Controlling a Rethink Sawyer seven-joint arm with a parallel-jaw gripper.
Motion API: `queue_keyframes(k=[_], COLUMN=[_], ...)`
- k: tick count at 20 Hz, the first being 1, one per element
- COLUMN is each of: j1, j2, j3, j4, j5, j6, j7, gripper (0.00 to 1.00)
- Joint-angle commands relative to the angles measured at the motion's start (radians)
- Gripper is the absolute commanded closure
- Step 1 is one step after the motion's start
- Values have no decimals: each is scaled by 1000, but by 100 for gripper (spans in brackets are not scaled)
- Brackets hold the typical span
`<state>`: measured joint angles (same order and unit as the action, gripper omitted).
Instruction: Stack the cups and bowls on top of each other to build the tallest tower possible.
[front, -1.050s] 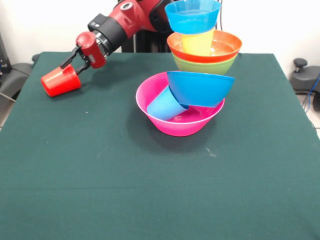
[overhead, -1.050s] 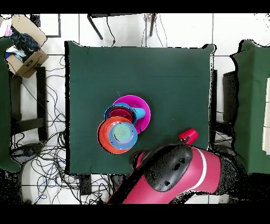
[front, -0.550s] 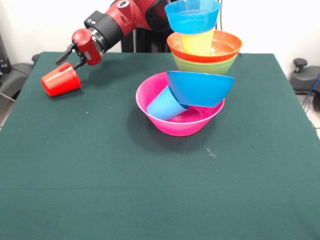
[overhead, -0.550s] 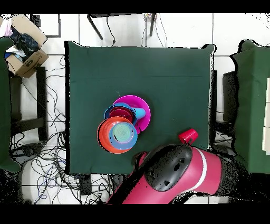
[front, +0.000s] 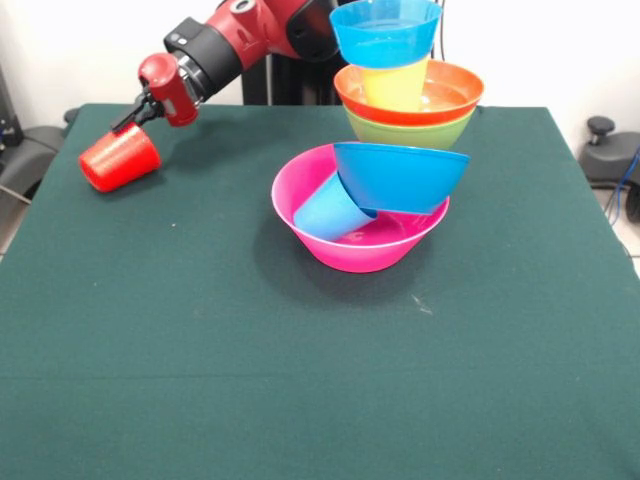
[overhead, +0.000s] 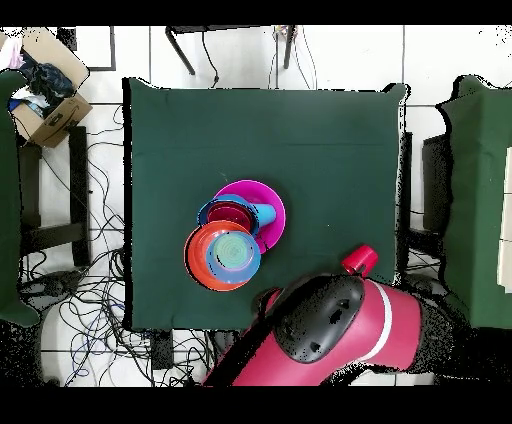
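Green table holds red cup beside claw, tower apart

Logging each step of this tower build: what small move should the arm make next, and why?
Probably lift the red cup higher and start carrying it toward the tower. The gripper appears to pinch its rim, the cup hangs tilted near the table edge, and the tower's blue top bowl sits far higher.

- The tabletop is covered in matt dark green cloth, with a slightly fuzzy look.
- The large pink bowl, blue bowl, orange bowl and green bowl are smooth, glossy plastic.
- The red cup is shiny plastic, faintly ribbed.
- The arm's red shell looks glossy and hard.
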<state>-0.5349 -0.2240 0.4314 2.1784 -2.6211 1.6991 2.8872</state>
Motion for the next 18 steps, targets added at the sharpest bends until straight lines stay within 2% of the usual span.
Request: queue_keyframes(k=[1,3,8,10,12,14,18], j1=[57,52,65,72,77,60,25], j2=[-1,4,18,13,-4,-27,-111], j3=[18,18,14,15,20,47,108], j4=[-143,-137,-151,-145,-124,-83,-3], j5=[-103,-124,-116,-127,-149,-191,-174], j6=[32,35,37,-4,-67,-182,-367], j7=[228,257,246,226,203,206,216], gripper=[100,100,100,100,100,100,100])
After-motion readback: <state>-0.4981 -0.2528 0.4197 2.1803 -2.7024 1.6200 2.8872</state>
